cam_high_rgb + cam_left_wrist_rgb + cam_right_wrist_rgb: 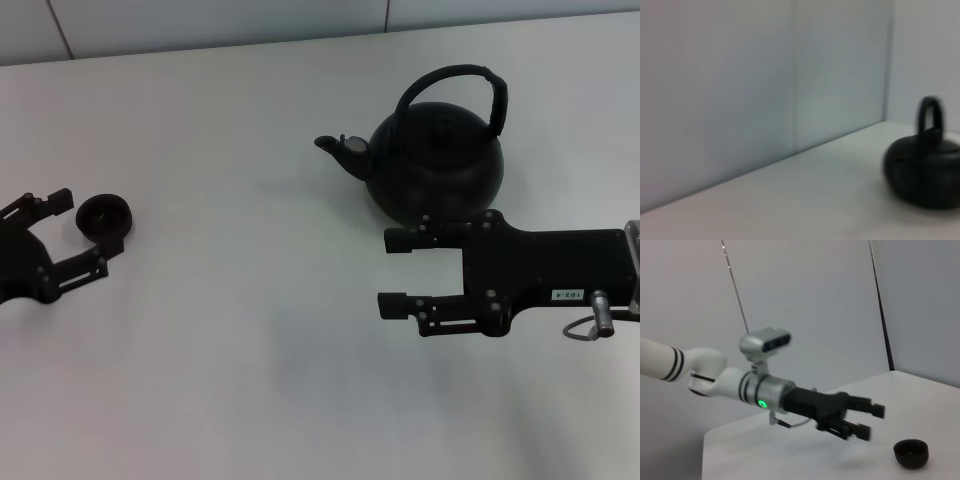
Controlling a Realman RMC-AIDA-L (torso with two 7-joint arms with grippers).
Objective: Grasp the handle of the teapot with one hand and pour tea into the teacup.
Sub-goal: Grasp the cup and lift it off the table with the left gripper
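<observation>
Two grippers | right gripper [392, 272] jaws apart, beside teapot [432, 165]: should rise, straddle handle [455, 85] apex | left gripper [82, 228] jaws apart, short of teacup [103, 216]

The teapot [435, 165] looks matt black, as does the teacup [103, 216]; the worktop [250, 350] is smooth, matt white.

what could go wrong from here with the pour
The right gripper is open beside the teapot, below its handle; closing in at this height it may nudge the pot instead of catching the hoop. The teacup sits far from the spout, just ahead of the open left gripper's fingers, so a jolt there may tip it.
</observation>
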